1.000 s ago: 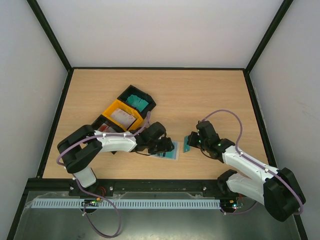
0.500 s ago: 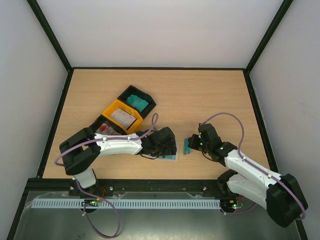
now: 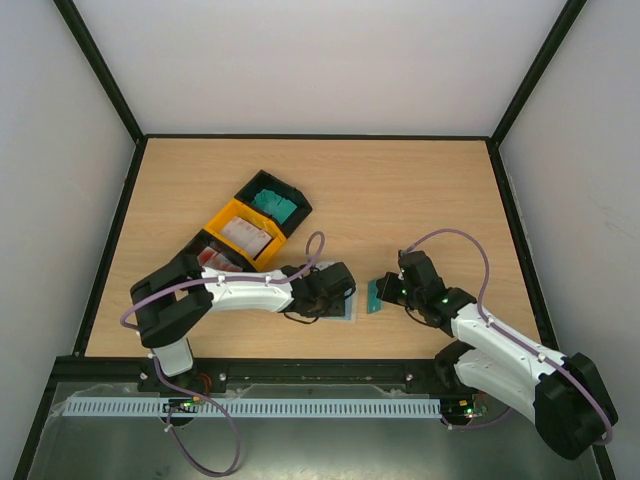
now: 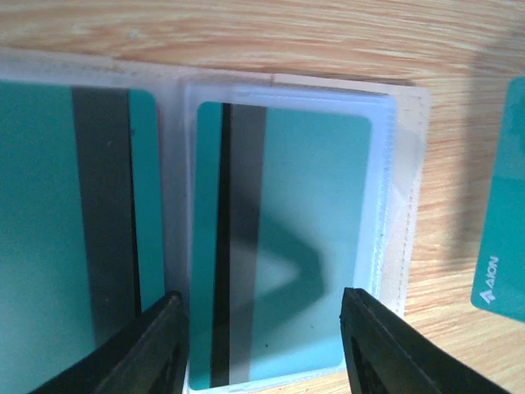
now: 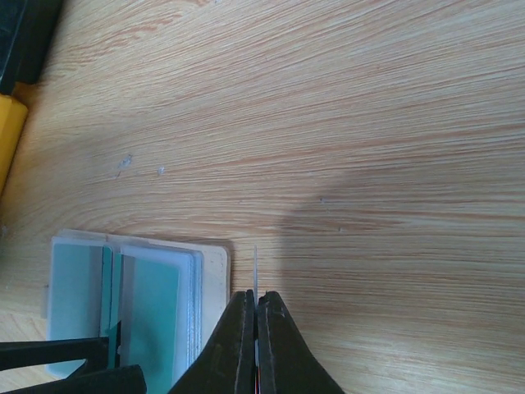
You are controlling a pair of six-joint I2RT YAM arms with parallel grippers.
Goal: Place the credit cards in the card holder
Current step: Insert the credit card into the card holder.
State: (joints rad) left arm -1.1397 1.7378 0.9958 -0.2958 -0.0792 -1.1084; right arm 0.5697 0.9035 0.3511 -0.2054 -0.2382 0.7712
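The card holder [image 3: 346, 312] lies open near the table's front middle, its clear sleeves [image 4: 287, 205] showing teal credit cards [image 4: 312, 246] inside. My left gripper [image 4: 261, 320] hovers low over the right sleeve. It is open, with one finger at each side of the sleeve and nothing held. Just right of the holder's beige edge [image 5: 215, 271], my right gripper [image 5: 256, 297] is shut on a teal credit card [image 3: 373, 293]. That card stands on edge and shows as a thin line [image 5: 256, 271] in the right wrist view. It also appears at the right border [image 4: 502, 238] of the left wrist view.
Three joined bins stand at the back left: a black bin [image 3: 272, 203] with teal cards, a yellow bin [image 3: 243, 235] with white cards, and a black bin [image 3: 208, 258] with red-marked cards. Black frame rails [image 3: 318, 137] border the table.
My left gripper has shifted slightly over the card holder, and its jaws have narrowed. My right gripper has come slightly nearer with the teal card.
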